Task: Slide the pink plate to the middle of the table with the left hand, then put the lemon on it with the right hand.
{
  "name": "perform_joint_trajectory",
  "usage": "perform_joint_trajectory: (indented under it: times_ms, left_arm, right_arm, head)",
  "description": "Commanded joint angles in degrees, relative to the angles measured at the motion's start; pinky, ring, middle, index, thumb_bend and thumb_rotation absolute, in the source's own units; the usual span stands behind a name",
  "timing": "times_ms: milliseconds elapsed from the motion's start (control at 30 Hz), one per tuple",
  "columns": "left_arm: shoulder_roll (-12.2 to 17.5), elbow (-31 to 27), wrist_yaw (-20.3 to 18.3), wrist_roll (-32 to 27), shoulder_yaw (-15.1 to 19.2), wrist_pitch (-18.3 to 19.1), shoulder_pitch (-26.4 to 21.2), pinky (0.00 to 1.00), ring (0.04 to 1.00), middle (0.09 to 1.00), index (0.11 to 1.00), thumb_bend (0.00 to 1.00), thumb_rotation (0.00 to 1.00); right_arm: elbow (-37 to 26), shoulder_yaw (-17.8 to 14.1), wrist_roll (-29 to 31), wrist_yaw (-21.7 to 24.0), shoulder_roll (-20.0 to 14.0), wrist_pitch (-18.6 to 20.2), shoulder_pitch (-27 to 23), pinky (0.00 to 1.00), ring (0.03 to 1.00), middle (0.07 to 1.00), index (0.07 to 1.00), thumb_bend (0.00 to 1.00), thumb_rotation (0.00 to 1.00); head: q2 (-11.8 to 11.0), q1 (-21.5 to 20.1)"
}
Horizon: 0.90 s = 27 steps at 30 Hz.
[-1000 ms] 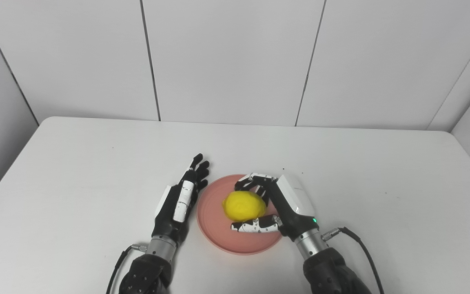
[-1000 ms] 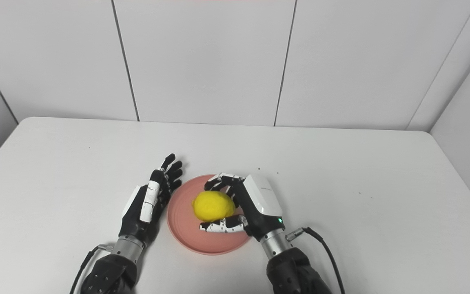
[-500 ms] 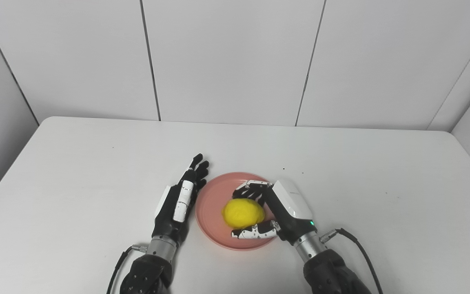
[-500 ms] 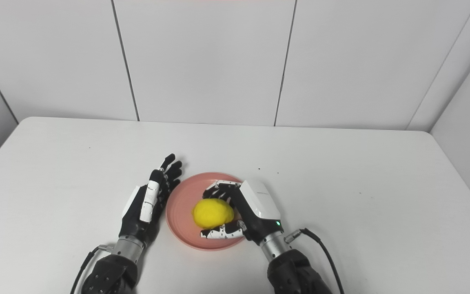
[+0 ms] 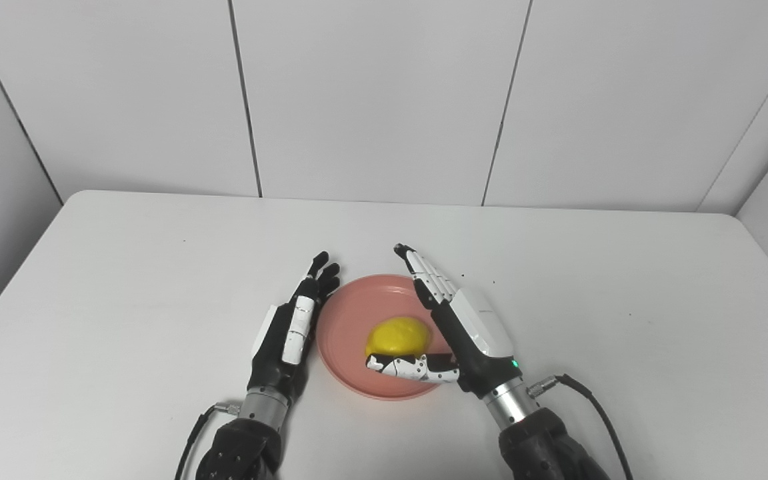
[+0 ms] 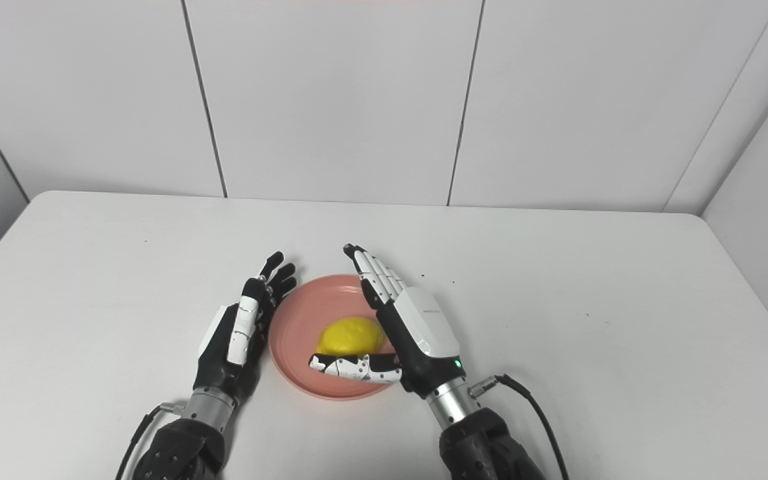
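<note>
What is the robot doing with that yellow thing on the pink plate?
That yellow thing is a lemon, and it sits on the pink plate near the middle of the white table. The right hand is open beside the lemon, fingers stretched out, thumb lying in front of it. The left hand rests flat and open right beside the plate's left edge, holding nothing.
</note>
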Motion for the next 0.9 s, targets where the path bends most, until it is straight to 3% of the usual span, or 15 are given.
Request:
perform_joint_trajectory:
  times_ms: [0, 233, 267, 367, 433, 567, 700, 867]
  left_arm:
    - [-0.75, -0.64, -0.30, -0.72, -0.19, -1.25, 0.05, 0.95, 0.952, 0.949, 0.943, 0.81, 1.00]
    - [-0.17, -0.78, -0.51, -0.30, -0.35, -1.17, 0.05, 0.96, 0.958, 0.954, 0.951, 0.82, 1.00]
    - [-0.08, -0.75, -0.60, -0.33, -0.35, -1.24, 0.00, 0.97, 0.964, 0.958, 0.954, 0.82, 1.00]
    - [0.14, -0.69, -0.98, -1.03, -0.10, -1.41, -0.31, 0.98, 0.974, 0.970, 0.964, 0.81, 1.00]
    - [0.26, -0.67, -1.21, -1.73, 0.24, -1.44, -0.56, 1.00, 0.983, 0.981, 0.978, 0.80, 1.00]
    - [1.11, -0.26, -1.52, -2.18, 0.76, -2.29, -1.01, 1.00, 0.992, 0.991, 0.991, 0.79, 1.00]
    - [1.96, 0.21, -0.77, -0.67, 1.24, -3.27, -1.21, 0.98, 0.986, 0.981, 0.982, 0.76, 1.00]
    - [2.56, 1.22, 0.07, 0.77, 1.64, -5.50, -1.12, 0.98, 0.980, 0.977, 0.980, 0.76, 1.00]
  right_arm:
    - [-2.64, -1.05, 0.96, -0.92, -0.29, -2.79, -0.63, 0.99, 0.998, 1.000, 1.000, 0.64, 0.82]
    - [-4.71, -3.50, 5.58, -0.27, -0.75, -2.83, 0.66, 1.00, 1.000, 1.000, 1.000, 0.66, 0.89]
    - [-4.95, -4.13, 6.63, -0.23, -0.49, -2.39, 1.08, 0.99, 1.000, 1.000, 1.000, 0.72, 0.92]
    - [-6.19, -6.79, 8.73, -0.04, 0.37, 1.11, 2.85, 0.95, 1.000, 1.000, 1.000, 0.73, 0.94]
    - [-7.35, -8.45, 7.86, 0.07, 0.97, 4.70, 4.00, 0.85, 0.939, 1.000, 1.000, 0.74, 0.98]
    - [-7.40, -11.24, 14.70, 2.76, 1.86, 7.46, 5.05, 0.97, 0.991, 1.000, 1.000, 0.68, 1.00]
    - [-6.57, -13.44, 22.18, 5.26, 2.85, 10.69, 5.41, 1.00, 1.000, 1.000, 1.000, 0.68, 0.99]
    - [-5.19, -13.70, 20.68, 4.11, 3.55, 13.19, 5.60, 0.97, 0.984, 0.983, 0.983, 0.73, 1.00]
  head:
    - [-0.02, 0.04]
    - [0.05, -0.22]
    - [0.05, -0.22]
    - [0.04, -0.16]
    - [0.08, -0.20]
    - [0.06, -0.50]
    - [0.07, -0.62]
    - [0.29, -0.95]
